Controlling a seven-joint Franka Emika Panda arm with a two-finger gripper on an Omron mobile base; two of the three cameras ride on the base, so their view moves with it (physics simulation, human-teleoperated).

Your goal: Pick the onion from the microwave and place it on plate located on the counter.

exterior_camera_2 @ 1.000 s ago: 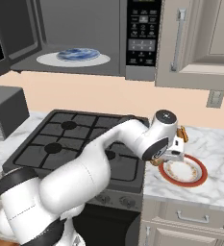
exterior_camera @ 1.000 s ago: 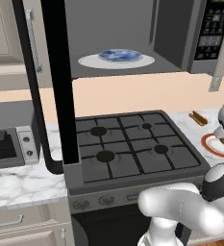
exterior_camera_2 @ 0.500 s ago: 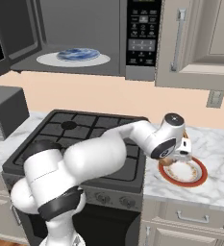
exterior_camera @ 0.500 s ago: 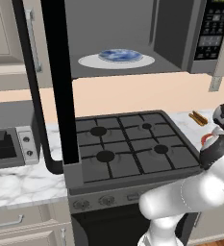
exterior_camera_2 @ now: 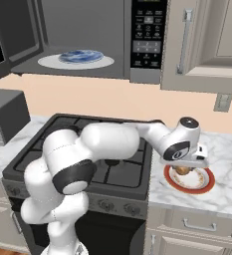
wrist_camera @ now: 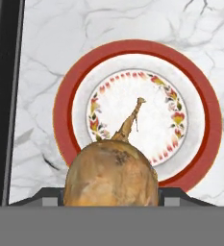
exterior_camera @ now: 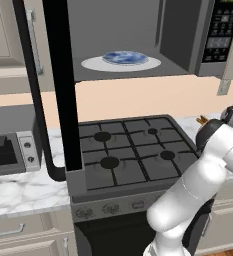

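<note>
White marble-look counter (wrist_camera: 108,24) bears the red-rimmed round white plate (wrist_camera: 65,103), bare inside, while the gripper (exterior_camera_2: 183,168), jaws clamped on the golden-brown stem-tipped onion (wrist_camera: 111,173), holds it above the plate.

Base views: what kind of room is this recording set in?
A simulated home kitchen: a gas stove set into a marble counter, an open microwave mounted above it, and beige cabinets alongside.
</note>
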